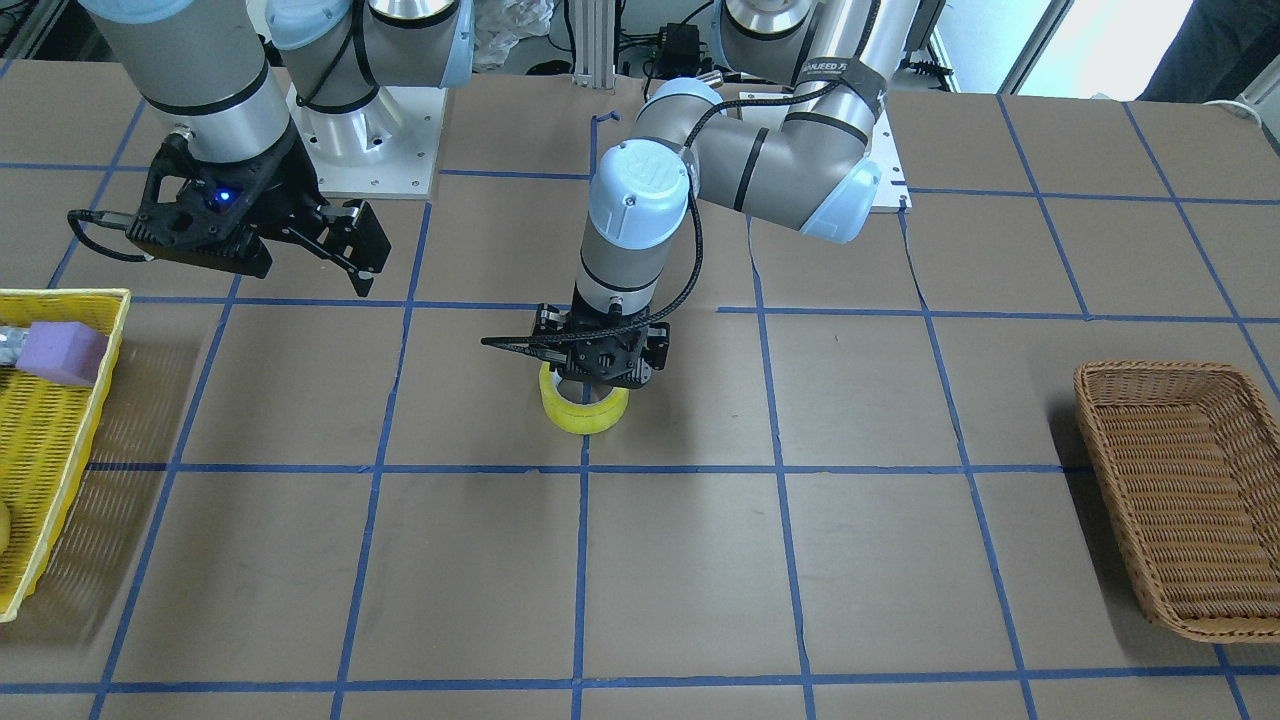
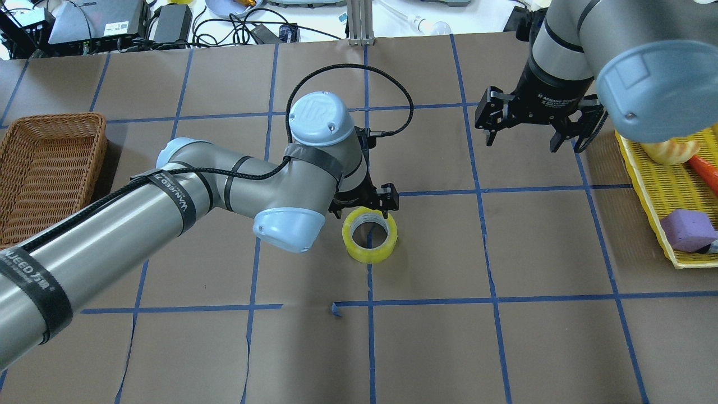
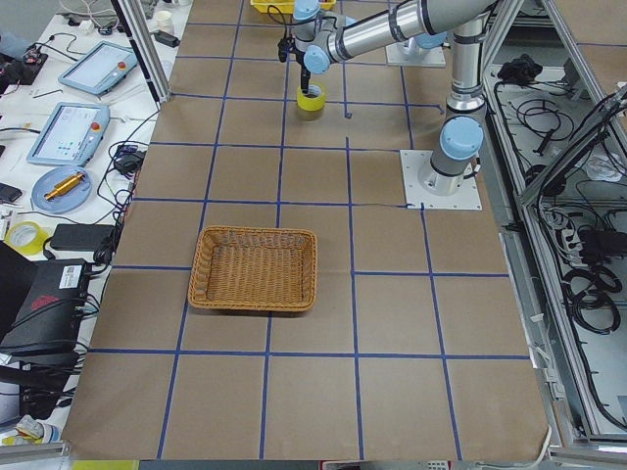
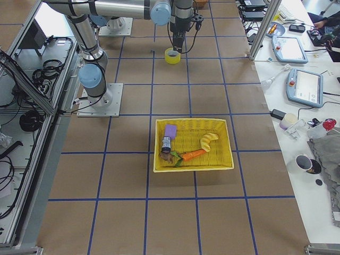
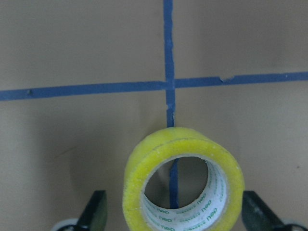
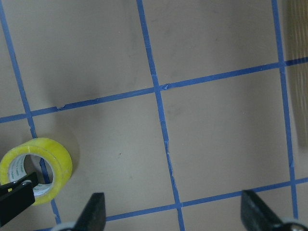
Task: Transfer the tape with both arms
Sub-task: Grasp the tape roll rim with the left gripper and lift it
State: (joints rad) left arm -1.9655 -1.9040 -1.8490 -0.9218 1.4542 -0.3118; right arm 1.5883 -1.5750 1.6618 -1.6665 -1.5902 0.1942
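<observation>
The tape (image 1: 585, 405) is lying flat on the tabletop (image 1: 860, 560), near its centre, astride a blue grid line (image 5: 167, 57) that is showing through the white core. The left arm is reaching down over the roll, and the left hand (image 5: 175, 216) is standing released, its fingers (image 5: 95, 211) spread wide with one on either side of the roll and not clamping it. The right hand (image 2: 532, 134) is hanging above the tabletop, well apart from the tape, likewise spread and holding nothing. A yellow basket (image 1: 60, 293) containing a purple sponge (image 1: 62, 352) is sitting at the right arm's end of the tabletop. A wicker basket (image 1: 1170, 370) is sitting at the left arm's end.
</observation>
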